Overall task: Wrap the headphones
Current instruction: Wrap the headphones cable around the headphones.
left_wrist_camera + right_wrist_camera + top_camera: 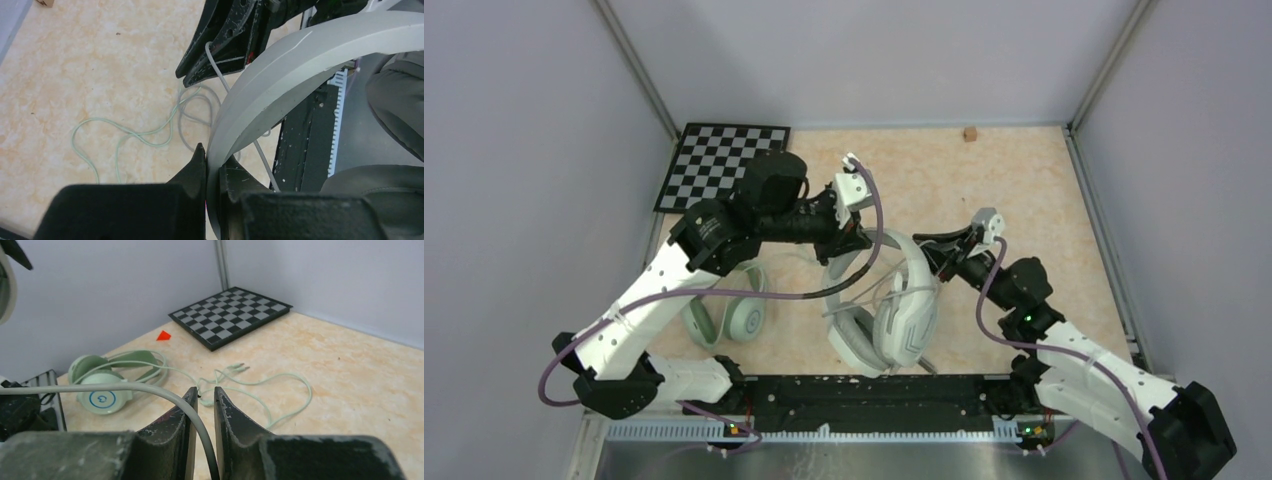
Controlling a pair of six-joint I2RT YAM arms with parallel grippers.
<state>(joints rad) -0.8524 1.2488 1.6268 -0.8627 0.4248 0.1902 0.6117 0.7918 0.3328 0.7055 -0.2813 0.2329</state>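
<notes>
Pinches the headband [300, 55] of the white headset [904, 320] with the left end effector [212, 161], fingers [197, 167] pressed against the band from both sides. Holds the band raised, arching over toward the right side, both angular cups hanging low close to the black rail [864, 395] at the near edge; touching the table [1024, 200] or not, cannot tell.

At the right end effector [204, 392]: fingers nearly together, only a slim gap between them, grey cable [75, 386] threaded down through that gap. Pinched there or merely running loose, cannot tell. Sits just beside the white band, facing the left end effector across it.

Below and between the two: grey cable slack, curling on the table in a loose loop.

Further out, on the table under the left arm [664, 290]: mint-green headset [746, 318], lying flat, round cups side by side, well apart from both end effectors. From it, pale-green cable [295, 385] sprawling in open loops across the table toward the white headset, plug end lying free among them.

At the far left corner: chessboard [719, 160], flat on the table by the wall. Near it, a small red triangular mark [163, 335]. At the far edge: small brown block [970, 133], alone.
</notes>
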